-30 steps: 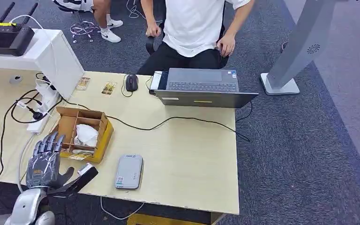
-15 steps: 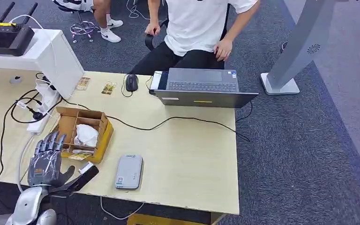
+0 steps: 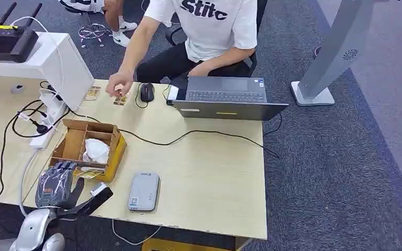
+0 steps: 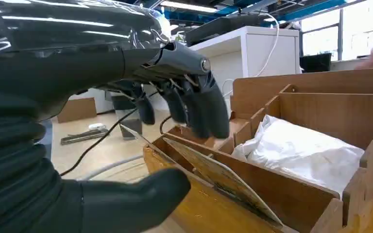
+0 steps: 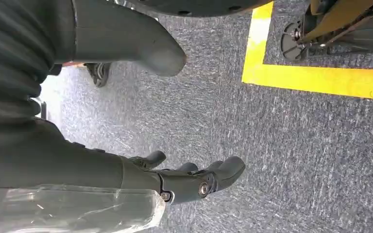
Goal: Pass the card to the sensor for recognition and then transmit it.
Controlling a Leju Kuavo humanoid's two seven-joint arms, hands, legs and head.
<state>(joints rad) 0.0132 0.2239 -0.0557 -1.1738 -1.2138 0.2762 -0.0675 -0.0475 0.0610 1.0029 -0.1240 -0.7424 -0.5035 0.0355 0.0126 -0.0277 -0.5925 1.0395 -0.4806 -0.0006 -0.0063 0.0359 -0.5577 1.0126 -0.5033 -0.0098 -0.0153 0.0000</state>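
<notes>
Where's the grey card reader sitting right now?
In the head view, the grey card reader lies flat near the table's front edge, just right of the cardboard box and the left hand.

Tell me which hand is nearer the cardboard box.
Left. The left hand reaches over the cardboard box at its near edge; the right hand hangs over carpet, away from the table.

A pale wooden table (image 3: 209, 172) is carrying an open laptop (image 3: 225, 98) at its far edge, a black mouse (image 3: 146, 91) beside it and two small cards (image 3: 106, 95) (a person's hand is reaching over one). A cardboard box (image 3: 90, 148) is sitting near the front, a grey sensor (image 3: 144, 191) just beside it, a black cable (image 3: 188, 135) trailing behind them.
</notes>
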